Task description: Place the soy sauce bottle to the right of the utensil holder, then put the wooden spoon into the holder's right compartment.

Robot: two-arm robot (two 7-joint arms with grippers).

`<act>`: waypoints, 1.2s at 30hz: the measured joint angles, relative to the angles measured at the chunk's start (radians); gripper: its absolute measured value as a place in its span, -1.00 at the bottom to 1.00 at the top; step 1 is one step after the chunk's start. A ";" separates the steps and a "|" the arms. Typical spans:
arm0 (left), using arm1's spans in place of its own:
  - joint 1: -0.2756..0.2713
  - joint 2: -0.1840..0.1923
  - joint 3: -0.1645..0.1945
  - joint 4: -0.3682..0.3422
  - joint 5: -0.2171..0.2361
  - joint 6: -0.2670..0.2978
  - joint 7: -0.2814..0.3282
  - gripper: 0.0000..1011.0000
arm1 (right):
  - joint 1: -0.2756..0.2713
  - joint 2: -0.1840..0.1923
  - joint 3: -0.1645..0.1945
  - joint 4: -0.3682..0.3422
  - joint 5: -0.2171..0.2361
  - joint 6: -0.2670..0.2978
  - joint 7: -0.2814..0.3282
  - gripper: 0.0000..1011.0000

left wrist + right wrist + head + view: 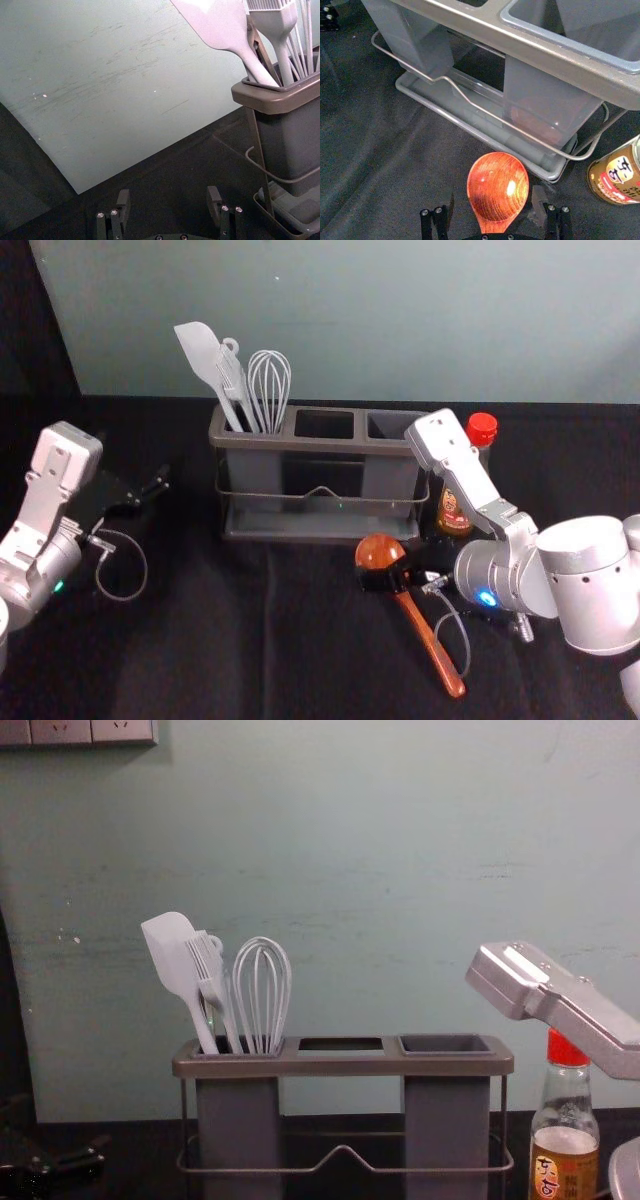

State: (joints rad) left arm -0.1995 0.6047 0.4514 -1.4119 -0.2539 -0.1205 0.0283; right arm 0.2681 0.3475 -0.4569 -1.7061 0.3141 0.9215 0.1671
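1. Step: bottle part looks done. Soy sauce bottle (455, 512) stands upright, just right of the utensil holder (330, 445). Spoon pick-up is in hand, I'd say.
2. Wooden spoon (425, 645): lying on the dark cloth (210, 640), in front of the holder's right half. Bowl (497, 185) at the far end, handle slanting near and right.
3. Right gripper (494, 200): at the spoon, fingers well open, one either side where bowl meets handle. Nothing gripped.
4. Left gripper (169, 195): idle, off left of the holder, fingers wide apart, no load.
5. Next: close on the neck, check it's held, lift clear, then turn the spoon upright for the right compartment (445, 1045). Handle down seems sensible; the bowl may be a tight fit.
6. Edges: base tray (280, 525) sits just beyond the bowl, so go up before going far. Wire rail (470, 102) and holder rim could catch a low handle.
7. Room: right arm (470, 475) passes close by the bottle; swinging right risks a knock. Open cloth near and left is the safer side. White utensils (240, 390) stand in the left compartment, well apart from the target slot.
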 joint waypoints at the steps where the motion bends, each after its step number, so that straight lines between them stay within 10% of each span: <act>1: 0.000 0.000 0.000 0.000 0.000 0.000 0.000 0.99 | 0.000 -0.001 0.000 0.003 -0.003 -0.001 0.002 0.98; 36: 0.000 0.000 0.000 0.000 0.000 0.000 0.000 0.99 | 0.012 -0.056 0.010 0.104 -0.086 -0.066 0.047 0.98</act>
State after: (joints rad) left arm -0.1995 0.6047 0.4514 -1.4120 -0.2539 -0.1206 0.0283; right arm 0.2805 0.2915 -0.4466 -1.6024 0.2281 0.8552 0.2141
